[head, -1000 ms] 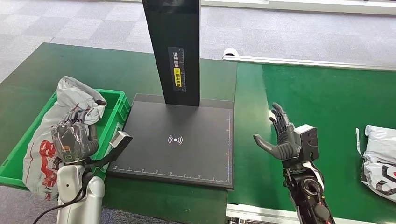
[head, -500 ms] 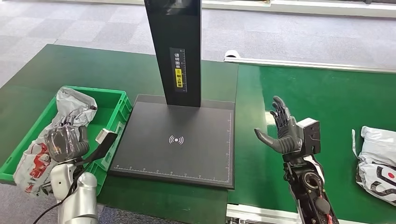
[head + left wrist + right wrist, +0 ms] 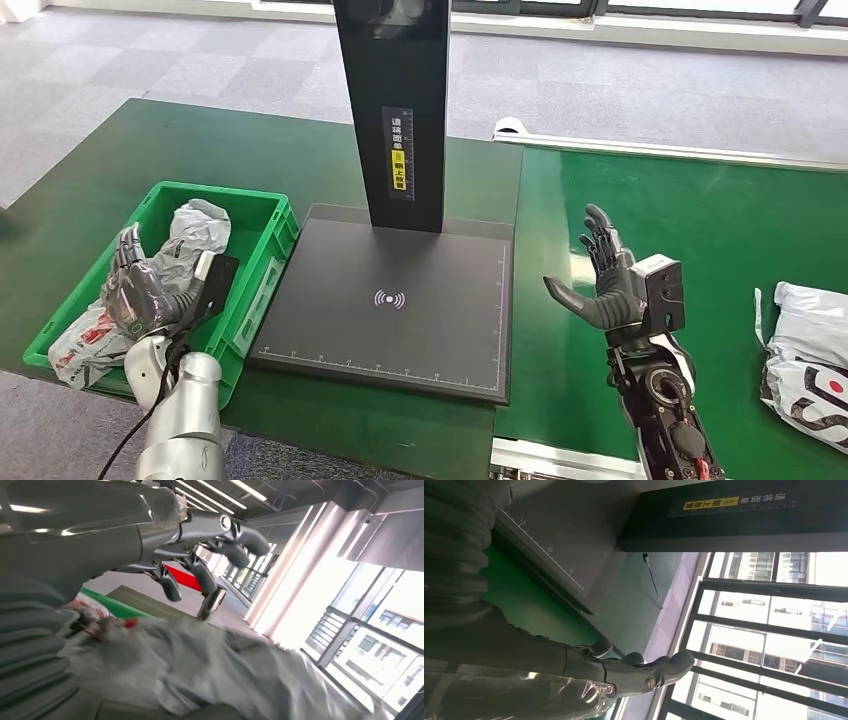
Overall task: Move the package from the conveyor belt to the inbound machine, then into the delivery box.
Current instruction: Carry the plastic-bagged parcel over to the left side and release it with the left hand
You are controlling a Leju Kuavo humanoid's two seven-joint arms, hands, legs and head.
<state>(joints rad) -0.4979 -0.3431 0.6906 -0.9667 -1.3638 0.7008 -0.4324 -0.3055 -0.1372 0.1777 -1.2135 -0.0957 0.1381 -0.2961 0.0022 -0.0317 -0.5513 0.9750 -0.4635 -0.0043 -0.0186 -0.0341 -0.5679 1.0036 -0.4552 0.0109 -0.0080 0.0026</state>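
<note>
- The grey package (image 3: pixel 150 290) lies inside the green delivery box (image 3: pixel 262 232), left of the inbound machine (image 3: pixel 395 300)
- The left hand (image 3: pixel 138 290) rests over the package, fingers spread and lifted off it, holding nothing
- The right hand (image 3: pixel 605 285) hovers right of the machine over the conveyor belt (image 3: pixel 720 220), fingers spread, empty
- A second package (image 3: pixel 805 350) lies on the belt, farther right

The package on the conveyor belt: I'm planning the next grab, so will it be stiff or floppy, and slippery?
Probably floppy: the package on the conveyor belt is a crumpled grey poly bag with folds, lying slack on the conveyor belt. Its glossy film looks somewhat slippery. It likely won't roll, since it lies flat.
</note>
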